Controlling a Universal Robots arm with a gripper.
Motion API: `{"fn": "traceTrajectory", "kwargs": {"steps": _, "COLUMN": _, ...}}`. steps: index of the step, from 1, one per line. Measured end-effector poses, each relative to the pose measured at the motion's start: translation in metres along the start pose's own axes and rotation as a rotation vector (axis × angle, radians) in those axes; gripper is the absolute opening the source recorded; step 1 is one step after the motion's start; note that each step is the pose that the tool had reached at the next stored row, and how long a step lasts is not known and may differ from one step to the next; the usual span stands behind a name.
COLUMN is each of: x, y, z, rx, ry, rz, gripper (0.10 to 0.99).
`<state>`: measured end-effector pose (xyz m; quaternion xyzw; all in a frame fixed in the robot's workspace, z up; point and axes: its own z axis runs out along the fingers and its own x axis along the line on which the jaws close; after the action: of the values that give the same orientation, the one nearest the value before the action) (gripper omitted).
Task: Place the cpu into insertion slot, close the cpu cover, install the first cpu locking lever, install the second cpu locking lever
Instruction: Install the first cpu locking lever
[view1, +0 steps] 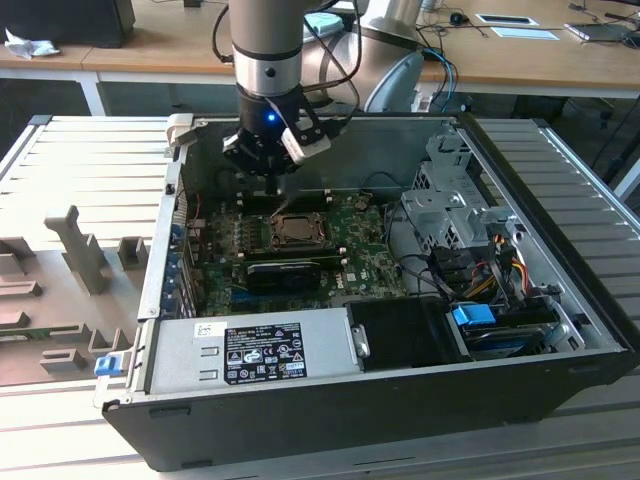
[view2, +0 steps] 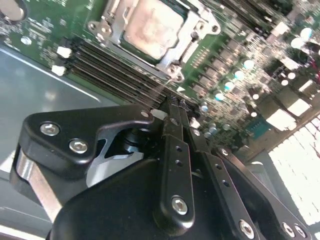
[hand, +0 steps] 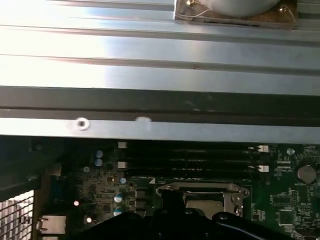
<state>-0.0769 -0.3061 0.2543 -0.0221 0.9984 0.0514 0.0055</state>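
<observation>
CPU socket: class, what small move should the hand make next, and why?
Probably ease the shut hand down toward the cpu cover's edge: the cpu already sits under the closed cover, and the hand hangs beside it, by the memory slots.

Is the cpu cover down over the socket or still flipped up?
Down. In the second wrist view the cpu cover lies flat around the cpu, its silver top showing through the open middle.

PSU label (view1: 263, 353), black, w/ white print & cert marks: too small to read. White sticker (view1: 209, 331) at its 10 o'clock: illegible. Board (view2: 235, 60) silkscreen, second wrist view: white marks, none legible. No readable text, brand or nos. elsewhere.
</observation>
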Motion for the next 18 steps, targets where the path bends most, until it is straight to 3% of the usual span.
{"fn": "traceTrajectory", "kwargs": {"steps": 1, "x": -0.0028, "y": -0.0002, "z": 0.0005, "rx": 0.000, "ry": 0.0000, "rz": 0.000, "gripper": 0.102}}
{"fn": "traceTrajectory", "kwargs": {"steps": 2, "x": -0.0107, "y": -0.0008, "z": 0.0028, "rx": -0.002, "ry": -0.0004, "rz": 0.002, "gripper": 0.102}}
{"fn": "traceTrajectory", "kwargs": {"steps": 3, "x": -0.0179, "y": -0.0017, "z": 0.0080, "rx": -0.008, "ry": -0.0007, "rz": 0.004, "gripper": 0.102}}
{"fn": "traceTrajectory", "kwargs": {"steps": 5, "x": -0.0271, "y": -0.0017, "z": 0.0164, "rx": -0.007, "ry": -0.0007, "rz": 0.005, "gripper": 0.102}}
{"fn": "traceTrajectory", "kwargs": {"steps": 6, "x": -0.0297, "y": 0.0022, "z": 0.0201, "rx": -0.008, "ry": -0.0006, "rz": 0.002, "gripper": 0.102}}
{"fn": "traceTrajectory", "kwargs": {"steps": 10, "x": -0.0359, "y": 0.0098, "z": 0.0290, "rx": -0.008, "ry": 0.0000, "rz": -0.002, "gripper": 0.102}}
{"fn": "traceTrajectory", "kwargs": {"steps": 18, "x": -0.0392, "y": 0.0094, "z": 0.0349, "rx": -0.006, "ry": 0.0002, "rz": -0.003, "gripper": 0.102}}
